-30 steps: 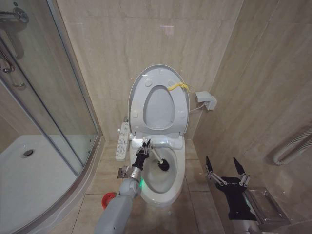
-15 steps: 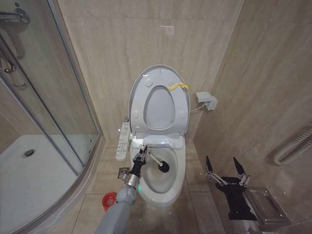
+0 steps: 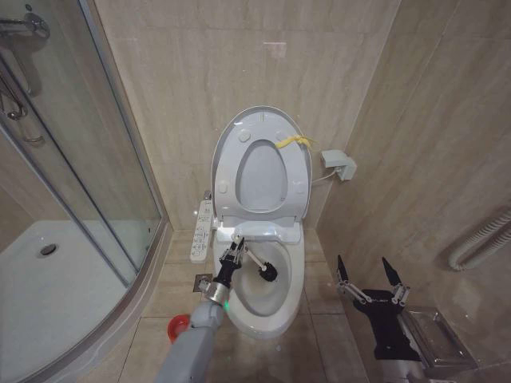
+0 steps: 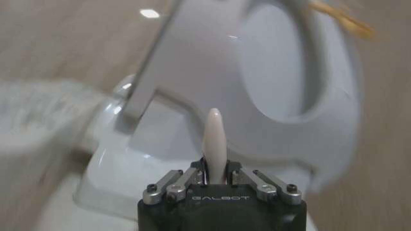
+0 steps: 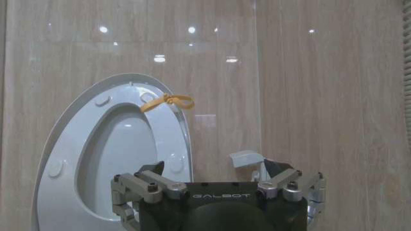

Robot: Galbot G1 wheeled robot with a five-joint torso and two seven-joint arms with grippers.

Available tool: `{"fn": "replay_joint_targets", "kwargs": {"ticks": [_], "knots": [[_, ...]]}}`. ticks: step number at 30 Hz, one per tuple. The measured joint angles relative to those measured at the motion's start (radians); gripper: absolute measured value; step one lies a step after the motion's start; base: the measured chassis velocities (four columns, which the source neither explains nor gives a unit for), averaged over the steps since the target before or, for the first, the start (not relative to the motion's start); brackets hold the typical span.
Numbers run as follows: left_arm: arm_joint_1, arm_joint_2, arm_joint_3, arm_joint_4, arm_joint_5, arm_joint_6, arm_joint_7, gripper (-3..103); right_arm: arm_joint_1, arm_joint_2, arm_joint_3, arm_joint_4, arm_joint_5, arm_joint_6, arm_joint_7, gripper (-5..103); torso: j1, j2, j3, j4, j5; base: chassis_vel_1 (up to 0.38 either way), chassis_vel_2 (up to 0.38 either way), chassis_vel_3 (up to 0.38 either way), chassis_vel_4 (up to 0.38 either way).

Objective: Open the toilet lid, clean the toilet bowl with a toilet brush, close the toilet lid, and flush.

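Partly hidden toilet brush (image 3: pixel 257 266) handle

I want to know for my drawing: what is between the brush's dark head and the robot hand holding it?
The toilet brush has its slim white handle between its dark head and the left gripper, seen in the head view.

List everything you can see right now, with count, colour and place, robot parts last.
toilet lid: one, white, raised against the wall, yellow strip at its edge.
toilet bowl: one, white, open.
toilet brush: one, white handle, dark head inside the bowl.
control panel: one, white, on bowl's left side.
holder cup: one, red, on floor left of bowl.
shower enclosure: one, glass, far left.
left gripper: jaws shut on brush handle, over the bowl.
right gripper: jaws open, idle right of toilet.
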Motion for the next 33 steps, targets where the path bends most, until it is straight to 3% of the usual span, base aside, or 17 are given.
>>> {"fn": "replay_joint_targets", "kwargs": {"ticks": [1, 2, 5, 11, 14, 15, 17, 19, 23, 28, 33], "knots": [[0.004, -0.01, 0.016, -0.014, -0.089, 0.015, -0.012, 20, 0.0, 0.0, 0.0, 0.0, 0.0, 0.0, 0.0, 100, 0.0, 0.0, 0.0, -0.0003, 0.0, 0.0, 0.0, 0.0, 0.0], [0.004, -0.01, 0.016, -0.014, -0.089, 0.015, -0.012, 20, 0.0, 0.0, 0.0, 0.0, 0.0, 0.0, 0.0, 100, 0.0, 0.0, 0.0, -0.0003, 0.0, 0.0, 0.0, 0.0, 0.0], [0.013, -0.014, 0.042, -0.059, -0.211, 0.047, -0.026, 19, 0.0, 0.0, 0.0, 0.0, 0.0, 0.0, 0.0, 100, 0.0, 0.0, 0.0, 0.0003, 0.0002, 0.0, 0.0, 0.0, 0.0], [0.016, -0.009, 0.046, -0.079, -0.235, 0.057, -0.013, 19, 0.0, 0.0, 0.0, 0.0, 0.0, 0.0, 0.0, 100, 0.0, 0.0, 0.0, 0.0, 0.0001, 0.0, 0.0, 0.0, 0.0], [0.009, 0.01, 0.028, -0.028, -0.117, 0.03, 0.032, 19, 0.0, 0.0, 0.0, 0.0, 0.0, 0.0, 0.0, 100, 0.0, 0.0, 0.0, 0.0, -0.0001, 0.0, 0.0, 0.0, 0.0], [0.009, 0.01, 0.028, -0.028, -0.117, 0.03, 0.032, 19, 0.0, 0.0, 0.0, 0.0, 0.0, 0.0, 0.0, 100, 0.0, 0.0, 0.0, 0.0, -0.0001, 0.0, 0.0, 0.0, 0.0], [0.006, 0.033, 0.012, 0.0, 0.044, 0.001, 0.057, 19, 0.0, 0.0, 0.0, 0.0, 0.0, 0.0, 0.0, 100, 0.0, 0.0, 0.0, 0.0003, 0.0, 0.0, 0.0, 0.0, 0.0], [0.016, 0.058, 0.014, -0.013, 0.119, -0.003, 0.063, 19, 0.0, 0.0, 0.0, 0.0, 0.0, 0.0, 0.0, 100, 0.0, 0.0, 0.0, 0.0004, 0.0, 0.0, 0.0, 0.0, 0.0], [0.043, 0.107, 0.03, -0.076, 0.182, 0.009, 0.052, 19, 0.0, 0.0, 0.0, 0.0, 0.0, 0.0, 0.0, 100, 0.0, 0.0, 0.0, -0.0002, -0.0003, 0.0, 0.0, 0.0, 0.0], [0.1, 0.153, 0.035, -0.177, 0.2, 0.037, 0.016, 19, 0.0, 0.0, 0.0, 0.0, 0.0, 0.0, 0.0, 100, 0.0, 0.0, 0.0, 0.0, -0.0002, 0.0, 0.0, 0.0, 0.0], [0.148, 0.152, 0.013, -0.203, 0.194, 0.039, 0.013, 19, 0.0, 0.0, 0.0, 0.0, 0.0, 0.0, 0.0, 100, 0.0, 0.0, 0.0, 0.0002, 0.0, 0.0, 0.0, 0.0, 0.0]]}}
